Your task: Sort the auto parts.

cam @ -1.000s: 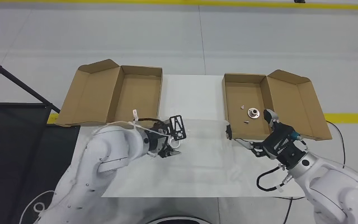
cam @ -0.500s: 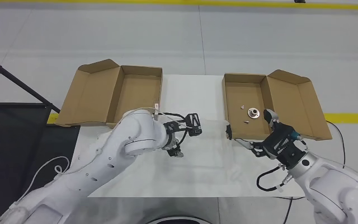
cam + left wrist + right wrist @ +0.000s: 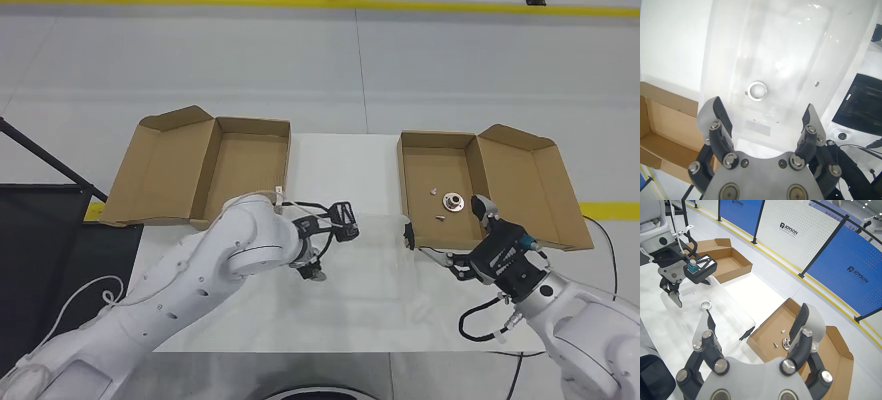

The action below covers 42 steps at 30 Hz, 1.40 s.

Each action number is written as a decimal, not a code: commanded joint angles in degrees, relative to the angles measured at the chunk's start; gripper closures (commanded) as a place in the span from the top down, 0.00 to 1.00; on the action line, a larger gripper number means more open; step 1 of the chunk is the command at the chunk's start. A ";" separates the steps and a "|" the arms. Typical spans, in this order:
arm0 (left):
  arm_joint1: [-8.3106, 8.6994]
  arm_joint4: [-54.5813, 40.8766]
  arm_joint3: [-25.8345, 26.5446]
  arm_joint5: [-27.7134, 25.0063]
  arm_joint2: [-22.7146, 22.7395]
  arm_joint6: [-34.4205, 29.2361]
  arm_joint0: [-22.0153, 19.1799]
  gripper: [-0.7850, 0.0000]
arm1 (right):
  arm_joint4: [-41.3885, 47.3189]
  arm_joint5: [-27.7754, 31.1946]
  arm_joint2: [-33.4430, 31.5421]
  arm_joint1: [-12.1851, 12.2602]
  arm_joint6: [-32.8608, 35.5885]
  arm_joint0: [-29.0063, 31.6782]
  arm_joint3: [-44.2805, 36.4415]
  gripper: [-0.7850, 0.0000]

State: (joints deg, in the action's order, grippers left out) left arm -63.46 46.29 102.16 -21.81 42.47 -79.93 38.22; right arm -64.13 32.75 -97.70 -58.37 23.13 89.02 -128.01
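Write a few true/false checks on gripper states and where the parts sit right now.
1. The left gripper is open and holds nothing. True.
2. The silver metal ring lies in the left cardboard box. False: it lies in the clear plastic tray at mid-table.
3. The right cardboard box holds a round flanged metal part and two small bolts. True.
4. The right gripper is shut on a bolt. False: it is open and holds nothing.
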 commanded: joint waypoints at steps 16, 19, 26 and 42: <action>-1.68 -2.42 -6.07 1.23 -3.08 -0.74 -4.15 0.50 | 0.00 0.00 0.00 0.00 0.00 0.00 0.00 1.00; -1.93 -1.92 -7.87 0.69 -3.72 0.52 -4.28 0.51 | 0.00 0.00 0.00 0.00 0.00 0.00 0.00 1.00; -3.29 -0.26 -12.70 -0.15 -6.94 4.00 -5.10 0.70 | 0.00 0.00 0.00 0.00 0.00 0.00 0.00 1.00; -7.11 -0.92 -22.82 -0.02 -12.41 6.21 -8.63 0.76 | 0.00 0.00 0.00 0.00 0.00 0.00 0.00 1.00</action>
State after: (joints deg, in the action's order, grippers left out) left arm -70.46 45.34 79.74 -21.88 30.16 -73.79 29.66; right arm -64.13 32.75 -97.70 -58.37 23.13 89.02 -128.01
